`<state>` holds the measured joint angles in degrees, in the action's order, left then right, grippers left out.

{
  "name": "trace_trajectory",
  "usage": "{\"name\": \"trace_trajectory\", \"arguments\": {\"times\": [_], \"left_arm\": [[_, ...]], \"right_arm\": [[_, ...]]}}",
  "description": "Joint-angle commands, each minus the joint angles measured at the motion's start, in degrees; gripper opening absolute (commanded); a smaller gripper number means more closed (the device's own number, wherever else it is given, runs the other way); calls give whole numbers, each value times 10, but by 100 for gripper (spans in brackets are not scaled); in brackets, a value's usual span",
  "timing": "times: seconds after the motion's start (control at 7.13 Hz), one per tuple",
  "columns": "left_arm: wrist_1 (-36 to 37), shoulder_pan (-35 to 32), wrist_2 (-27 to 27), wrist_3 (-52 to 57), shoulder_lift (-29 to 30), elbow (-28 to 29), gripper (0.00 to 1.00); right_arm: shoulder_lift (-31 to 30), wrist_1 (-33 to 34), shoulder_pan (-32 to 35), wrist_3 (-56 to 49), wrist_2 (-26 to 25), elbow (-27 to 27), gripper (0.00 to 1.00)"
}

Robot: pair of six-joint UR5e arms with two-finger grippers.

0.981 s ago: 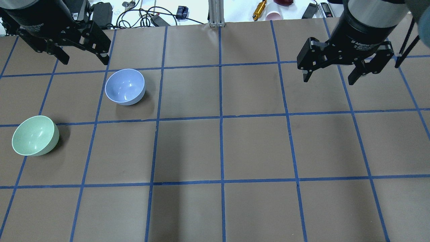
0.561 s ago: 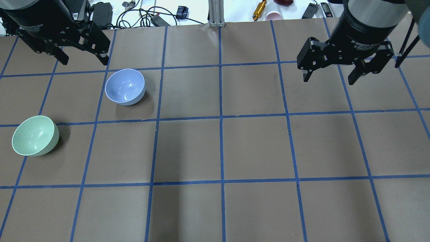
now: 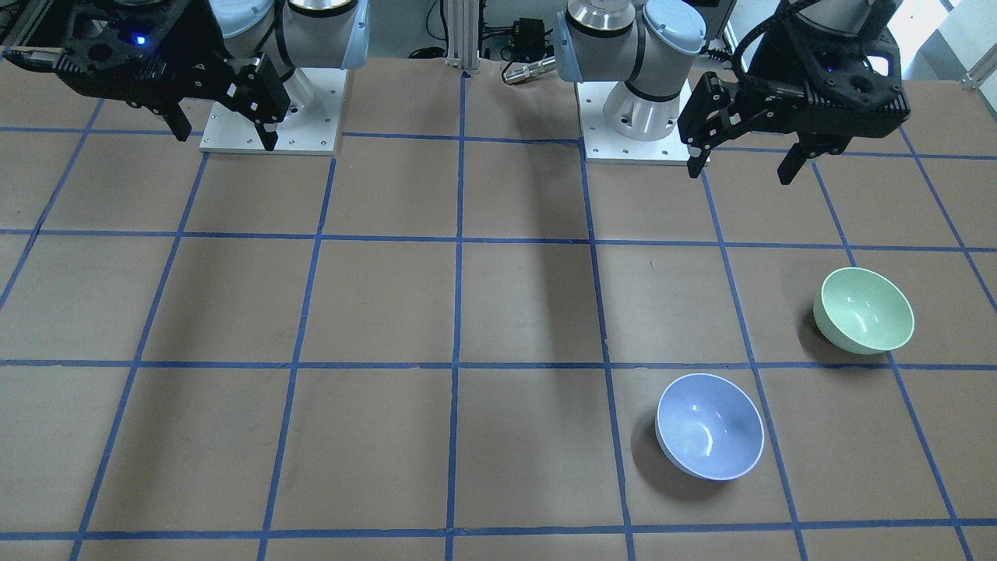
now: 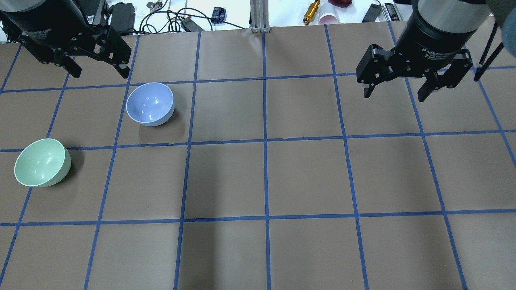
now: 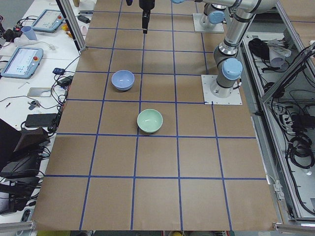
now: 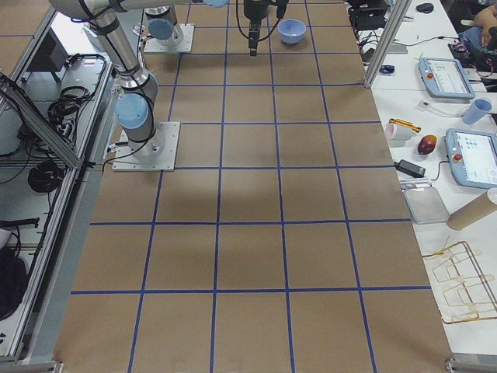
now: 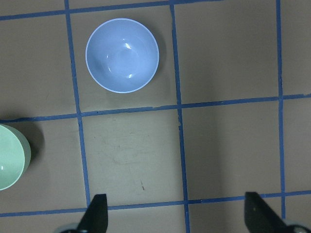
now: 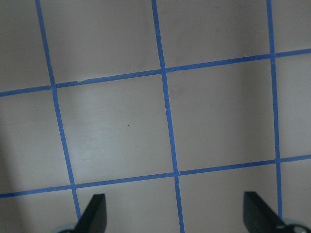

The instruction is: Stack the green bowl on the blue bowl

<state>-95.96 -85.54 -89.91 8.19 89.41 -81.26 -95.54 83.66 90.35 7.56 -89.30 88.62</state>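
The green bowl [image 4: 42,162] stands upright on the brown paper at the table's left side; it also shows in the front view [image 3: 863,310] and at the left edge of the left wrist view [image 7: 9,158]. The blue bowl [image 4: 150,104] stands upright about one grid square away from it, also seen in the front view [image 3: 709,426] and the left wrist view [image 7: 122,55]. My left gripper [image 4: 100,74] is open and empty, high above the table, apart from both bowls. My right gripper [image 4: 394,96] is open and empty, high over the right side.
The table is brown paper with a blue tape grid. Beyond its far edge lie cables, a pink cup [image 4: 328,18] and an aluminium post [image 4: 260,16]. The arms' base plates [image 3: 269,132] [image 3: 635,144] sit at the robot's edge.
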Motion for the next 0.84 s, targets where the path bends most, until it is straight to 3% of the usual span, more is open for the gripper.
{"name": "trace_trajectory", "arguments": {"times": [0.0,0.56,0.7], "left_arm": [[1,2,1,-1,13,1,100],[0,17,1,15,6,3,100],[0,69,0,62,9,2,100]], "right_arm": [[0,-1,0,0,0,0,100],[0,-1,0,0,0,0,100],[0,-1,0,0,0,1,100]]}}
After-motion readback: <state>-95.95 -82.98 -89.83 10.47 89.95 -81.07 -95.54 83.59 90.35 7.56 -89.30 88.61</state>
